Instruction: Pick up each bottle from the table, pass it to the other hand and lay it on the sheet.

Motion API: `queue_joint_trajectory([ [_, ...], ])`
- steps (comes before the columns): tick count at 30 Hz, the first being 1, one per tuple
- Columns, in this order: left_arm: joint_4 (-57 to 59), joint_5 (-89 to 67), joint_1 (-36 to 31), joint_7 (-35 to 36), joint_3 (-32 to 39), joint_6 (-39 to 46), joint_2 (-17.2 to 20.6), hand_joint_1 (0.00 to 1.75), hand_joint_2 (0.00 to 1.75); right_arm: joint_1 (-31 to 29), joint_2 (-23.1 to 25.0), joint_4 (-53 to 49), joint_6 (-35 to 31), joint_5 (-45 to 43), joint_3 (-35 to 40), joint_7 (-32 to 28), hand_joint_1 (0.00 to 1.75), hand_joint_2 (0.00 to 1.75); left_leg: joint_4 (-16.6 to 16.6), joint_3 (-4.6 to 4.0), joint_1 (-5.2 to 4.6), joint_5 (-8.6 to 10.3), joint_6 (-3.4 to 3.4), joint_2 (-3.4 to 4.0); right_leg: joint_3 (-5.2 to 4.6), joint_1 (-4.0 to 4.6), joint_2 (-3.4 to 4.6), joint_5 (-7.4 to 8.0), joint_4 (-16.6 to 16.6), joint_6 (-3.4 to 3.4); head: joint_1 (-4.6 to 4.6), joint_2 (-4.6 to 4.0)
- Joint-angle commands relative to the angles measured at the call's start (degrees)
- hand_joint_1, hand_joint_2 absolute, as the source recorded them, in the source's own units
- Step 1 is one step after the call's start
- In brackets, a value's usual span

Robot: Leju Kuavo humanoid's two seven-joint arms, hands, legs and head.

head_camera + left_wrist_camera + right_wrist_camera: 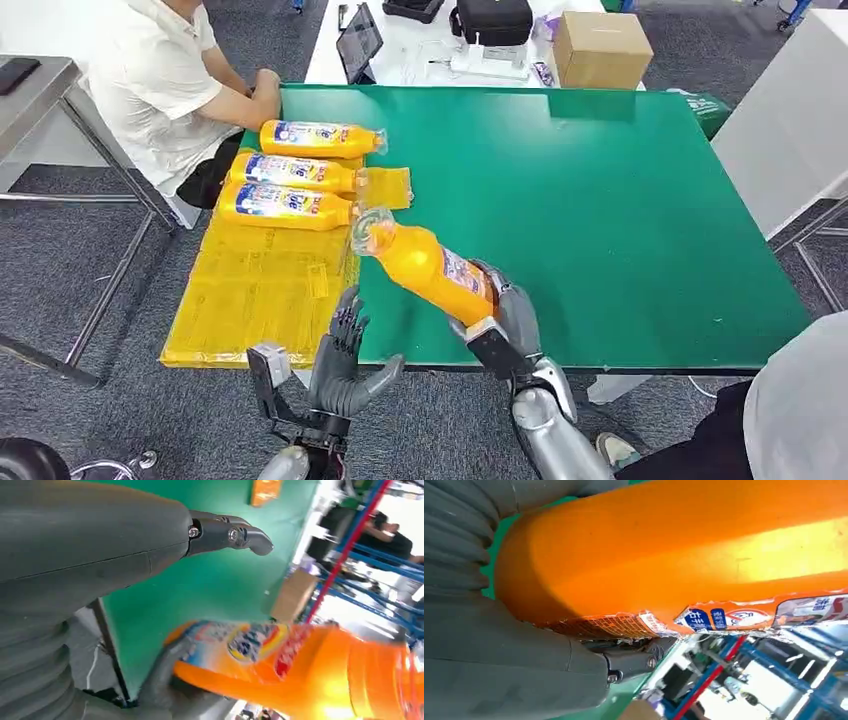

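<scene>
My right hand grips an orange bottle by its base, tilted with its clear cap toward the yellow sheet. The right wrist view has that bottle close up against the hand. My left hand is open at the table's near edge, fingers pointing up, just left of and below the bottle, not touching it. In the left wrist view the bottle hangs close beyond my left hand. Three more orange bottles lie side by side on the sheet's far end.
The green table stretches bare to the right. A person sits at the far left corner, forearm on the table. A cardboard box, a tablet and a black bag stand on the white table behind. Another person's sleeve is at bottom right.
</scene>
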Motion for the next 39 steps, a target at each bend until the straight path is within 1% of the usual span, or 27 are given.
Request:
queue_joint_trajectory([
  [1, -3.86, -0.33, -0.42, -0.87, -2.36, -2.19, 2.46, 0.00, 1.75, -1.66, 2.12, 4.85, 2.82, -0.52, 6.61, -0.37, 1.75, 1.75, -0.05, 0.18, -0.01, -0.04, 0.09, 0.15, 0.13, 0.04, 0.06, 0.00, -0.05, -0.16, -0.02, 0.00],
  [2, -3.95, 0.50, -0.56, -0.90, -2.07, -3.27, 2.33, 0.00, 1.75, -1.94, 2.37, 6.25, 3.62, 0.26, 8.50, -0.66, 1.75, 1.75, -0.05, 0.10, -0.01, -0.02, 0.06, 0.10, 0.07, 0.02, 0.03, 0.00, -0.03, -0.11, 0.00, 0.00],
  [3, -4.03, 0.97, -0.68, -0.74, -1.88, -3.88, 2.25, 0.00, 1.75, -1.97, 2.90, 7.45, 3.40, 1.16, 10.02, -0.81, 1.75, 1.75, -0.07, 0.24, 0.00, -0.06, 0.10, 0.21, 0.18, 0.05, 0.10, 0.00, -0.08, -0.19, -0.02, 0.00],
  [4, -4.07, 0.97, -0.72, -0.74, -1.85, -3.88, 2.23, 0.00, 1.75, -1.71, 3.21, 7.60, 2.96, 1.33, 10.23, -0.86, 1.75, 1.75, -0.06, 0.18, 0.01, -0.05, 0.06, 0.22, 0.12, 0.04, 0.14, 0.01, -0.06, -0.13, -0.02, 0.00],
  [6, -3.75, 1.12, -1.11, -0.24, -2.11, -4.49, 2.17, 0.00, 1.75, -2.00, 3.69, 9.68, 2.94, 2.77, 13.20, -1.52, 1.75, 1.75, -0.07, 0.19, 0.02, -0.05, 0.06, 0.19, 0.15, 0.06, 0.10, 0.00, -0.07, -0.15, 0.00, 0.00],
  [7, -3.72, 1.12, -1.17, -0.24, -2.11, -4.49, 2.12, 0.00, 1.75, -1.77, 3.89, 9.73, 2.63, 2.89, 13.36, -1.55, 1.75, 1.75, -0.06, 0.12, 0.02, -0.02, 0.04, 0.12, 0.09, 0.04, 0.07, 0.01, -0.05, -0.11, -0.02, 0.00],
  [9, -2.81, 2.13, -1.78, 0.59, -2.32, -5.66, 1.92, 0.00, 1.75, -1.97, 4.36, 10.74, 1.28, 4.95, 15.81, -2.04, 1.75, 1.75, -0.11, 0.26, 0.03, -0.05, 0.08, 0.17, 0.21, 0.08, 0.06, 0.00, -0.11, -0.21, -0.02, 0.00],
  [10, -2.81, 2.13, -1.78, 0.59, -2.32, -5.66, 1.92, 0.00, 1.75, -1.97, 4.36, 10.74, 1.28, 4.95, 15.81, -2.04, 1.75, 1.75, -0.08, 0.14, 0.01, -0.02, 0.06, 0.12, 0.09, 0.04, 0.04, 0.00, -0.07, -0.15, -0.02, 0.00],
  [11, -2.13, 1.87, -2.00, 0.60, -1.51, -3.14, 1.12, 0.00, 1.75, -1.96, 5.30, 11.22, -1.83, 6.59, 16.47, -0.67, 1.75, 1.75, -0.10, 0.20, 0.01, -0.03, 0.09, 0.11, 0.17, 0.06, 0.01, 0.00, -0.10, -0.19, 0.00, 0.00],
  [13, -2.48, 2.18, -2.45, 0.31, -1.40, -2.19, 0.88, 0.00, 1.75, -1.69, 6.04, 10.98, -1.26, 4.98, 17.40, -0.89, 1.75, 1.75, -0.07, 0.15, 0.00, -0.03, 0.09, 0.14, 0.10, 0.04, 0.04, 0.00, -0.07, -0.17, -0.02, 0.00],
  [15, -2.44, 2.62, -3.05, 0.29, -0.84, -0.55, 0.27, 0.00, 1.75, -1.76, 5.91, 11.04, -3.83, 7.41, 19.28, -0.84, 1.75, 1.75, -0.03, 0.05, 0.02, -0.03, 0.08, 0.10, 0.02, 0.05, 0.01, 0.00, -0.04, -0.14, 0.02, 0.00],
  [17, -2.26, 3.53, -3.85, 0.70, -1.08, 0.18, 0.26, 0.00, 1.75, -1.86, 5.96, 11.38, -4.31, 6.35, 20.39, -1.21, 1.75, 1.75, -0.05, 0.06, 0.01, -0.03, 0.08, 0.11, 0.02, 0.05, 0.01, -0.01, -0.05, -0.15, -0.02, 0.00],
  [20, -2.28, 4.79, -4.51, 0.78, -0.37, 0.44, 0.08, 0.00, 1.75, -1.93, 6.07, 11.60, -5.54, 7.38, 21.88, -1.37, 1.75, 1.75, -0.04, 0.09, 0.03, -0.03, 0.10, 0.04, 0.08, 0.08, -0.07, -0.02, -0.06, -0.18, 0.02, 0.00],
  [23, -3.13, 5.10, -4.90, 0.14, -0.13, 0.16, 0.35, 0.00, 1.75, -1.90, 6.11, 11.95, -5.20, 6.90, 22.51, -1.05, 1.75, 1.75, -0.03, 0.00, 0.01, -0.01, 0.07, 0.05, -0.03, 0.04, -0.03, -0.01, -0.04, -0.12, -0.02, 0.00],
  [24, -3.76, 4.28, -5.01, -1.55, -0.13, 0.21, 0.53, 1.66, 1.75, -1.96, 6.03, 12.23, -4.81, 6.24, 22.81, -0.93, 1.75, 1.75, -0.06, 0.10, 0.01, -0.03, 0.11, 0.03, 0.09, 0.05, -0.09, -0.04, -0.06, -0.18, -0.02, 0.00],
  [25, -3.94, 4.06, -5.01, -1.95, -0.11, 0.27, 0.56, 1.66, 1.75, -1.99, 5.98, 12.32, -4.49, 5.81, 22.96, -0.95, 1.75, 1.75, -0.02, 0.01, 0.02, -0.01, 0.08, 0.00, 0.00, 0.05, -0.09, -0.03, -0.03, -0.14, 0.00, 0.00],
  [26, -4.87, 3.71, -4.94, -2.53, -0.07, 0.13, 0.73, 1.75, 1.75, -1.94, 5.91, 12.58, -3.94, 5.17, 23.09, -1.00, 1.75, 1.75, -0.02, -0.01, 0.03, -0.01, 0.07, 0.01, -0.02, 0.05, -0.08, -0.02, -0.03, -0.12, 0.00, 0.00],
  [28, -6.15, 3.16, -4.60, -3.30, 0.07, -0.17, 0.90, 1.75, 1.75, -1.95, 5.58, 12.85, -3.15, 3.97, 23.42, -1.55, 1.75, 1.75, -0.03, -0.02, 0.01, 0.00, 0.06, -0.01, -0.04, 0.04, -0.10, -0.02, -0.03, -0.11, 0.02, 0.00],
  [29, -6.59, 2.86, -4.54, -3.57, -0.05, -0.55, 1.10, 1.75, 1.75, -1.96, 5.49, 13.09, -2.46, 3.45, 23.52, -1.76, 1.68, 1.75, -0.05, 0.07, 0.02, -0.02, 0.09, -0.01, 0.05, 0.06, -0.13, -0.04, -0.05, -0.17, -0.02, 0.00],
  [30, -6.92, 2.73, -4.36, -3.82, 0.07, -1.15, 1.16, 1.75, 1.75, -1.84, 5.46, 13.11, -1.25, 2.40, 23.35, -1.94, 1.43, 1.75, -0.07, 0.15, 0.02, -0.03, 0.12, -0.01, 0.14, 0.07, -0.15, -0.05, -0.07, -0.21, 0.00, 0.00],
  [31, -6.92, 2.73, -4.36, -3.82, 0.07, -1.15, 1.16, 1.75, 1.75, -1.84, 5.46, 13.11, -1.25, 2.40, 23.35, -1.94, 1.43, 1.75, -0.03, -0.04, 0.01, 0.01, 0.05, -0.03, -0.07, 0.03, -0.10, -0.02, -0.04, -0.10, -0.02, 0.00],
  [32, -7.18, 3.00, -4.22, -4.00, -0.04, -2.02, 1.38, 1.75, 1.75, -1.70, 5.43, 13.11, -0.52, 1.86, 23.24, -2.07, 0.31, 1.75, -0.05, 0.07, 0.03, -0.02, 0.09, -0.04, 0.06, 0.06, -0.16, -0.05, -0.07, -0.16, -0.02, 0.00],
  [33, -7.43, 6.18, -4.03, -2.99, -0.02, -5.82, 1.62, 1.75, 1.75, -1.64, 5.35, 13.09, 1.18, 0.95, 23.23, -2.23, 0.00, 1.75, -0.04, 0.00, 0.02, 0.00, 0.06, -0.05, -0.02, 0.04, -0.14, -0.03, -0.05, -0.11, 0.00, 0.00],
  [35, -7.65, 10.43, -3.46, -1.44, 0.42, -11.20, 1.92, 1.75, 1.75, -1.10, 5.06, 12.05, 3.66, -0.23, 23.63, -2.76, 0.00, 1.75, -0.06, 0.04, 0.01, -0.01, 0.07, -0.01, 0.00, 0.04, -0.11, -0.04, -0.06, -0.12, -0.02, 0.00],
  [36, -7.66, 12.47, -3.13, -0.58, 1.09, -13.42, 1.92, 1.75, 1.75, -0.71, 4.77, 11.03, 4.69, -1.11, 24.01, -2.76, 0.00, 0.00, -0.08, 0.14, 0.02, -0.02, 0.11, -0.04, 0.13, 0.06, -0.18, -0.06, -0.10, -0.18, 0.00, 0.00],
  [37, -7.66, 12.59, -3.03, -0.56, 1.22, -13.57, 2.06, 1.75, 1.75, -0.61, 4.77, 10.98, 4.68, -1.12, 24.09, -2.76, 0.00, 0.00, -0.07, 0.06, 0.00, -0.01, 0.08, -0.03, 0.03, 0.03, -0.14, -0.04, -0.07, -0.13, 0.00, 0.00],
  [39, -7.90, 14.53, -2.73, -0.46, 1.96, -17.08, 2.00, 1.75, 1.75, -0.37, 4.42, 9.98, 5.73, -2.30, 25.13, -2.76, 0.00, 0.00, -0.04, 0.07, 0.03, -0.04, 0.09, 0.01, 0.03, 0.06, -0.10, -0.05, -0.07, -0.15, 0.00, 0.00],
])
